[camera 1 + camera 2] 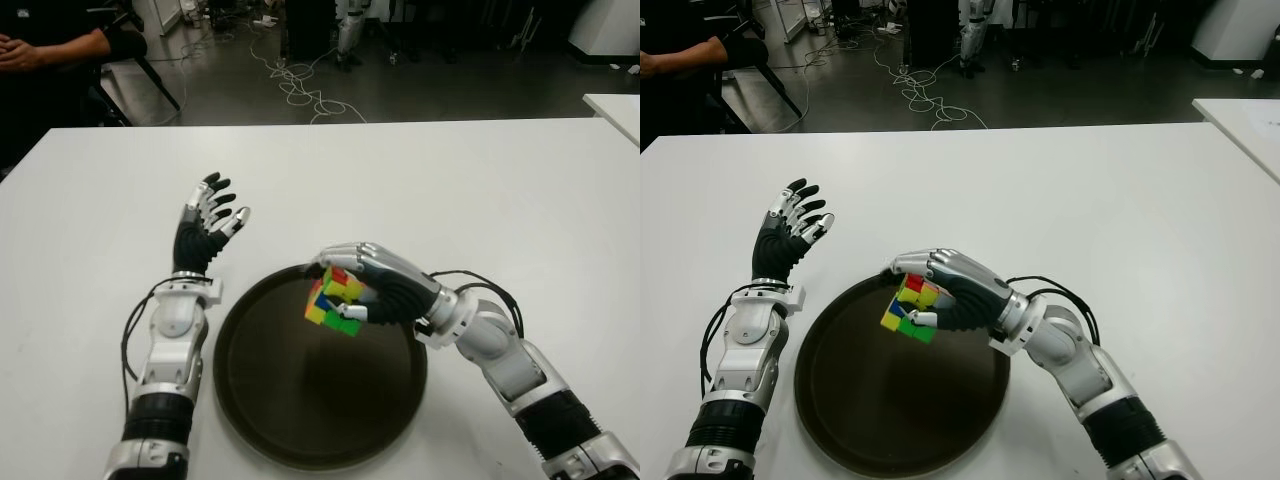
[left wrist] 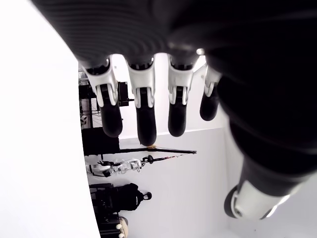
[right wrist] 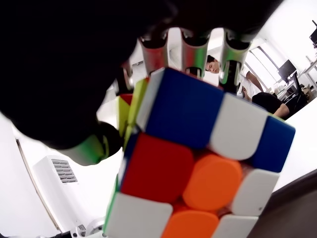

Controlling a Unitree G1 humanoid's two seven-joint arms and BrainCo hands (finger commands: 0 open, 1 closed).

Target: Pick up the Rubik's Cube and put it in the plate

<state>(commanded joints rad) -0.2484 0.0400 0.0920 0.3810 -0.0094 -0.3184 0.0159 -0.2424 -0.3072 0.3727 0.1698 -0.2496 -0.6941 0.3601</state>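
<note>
My right hand (image 1: pixel 350 285) is shut on the Rubik's Cube (image 1: pixel 334 300), holding it above the far part of the dark round plate (image 1: pixel 300 410). Fingers curl over the cube's top and the thumb presses its lower side. Up close in the right wrist view the cube (image 3: pixel 198 158) shows blue, white, red and orange squares, with fingers (image 3: pixel 193 49) wrapped behind it. My left hand (image 1: pixel 208 222) is raised over the white table (image 1: pixel 480 190), left of the plate, fingers spread and holding nothing; the left wrist view shows its fingers (image 2: pixel 143 114) extended.
A person's hand and sleeve (image 1: pixel 40 50) show beyond the table's far left corner. Cables (image 1: pixel 300 85) lie on the floor behind the table. Another white table edge (image 1: pixel 615 105) appears at the far right.
</note>
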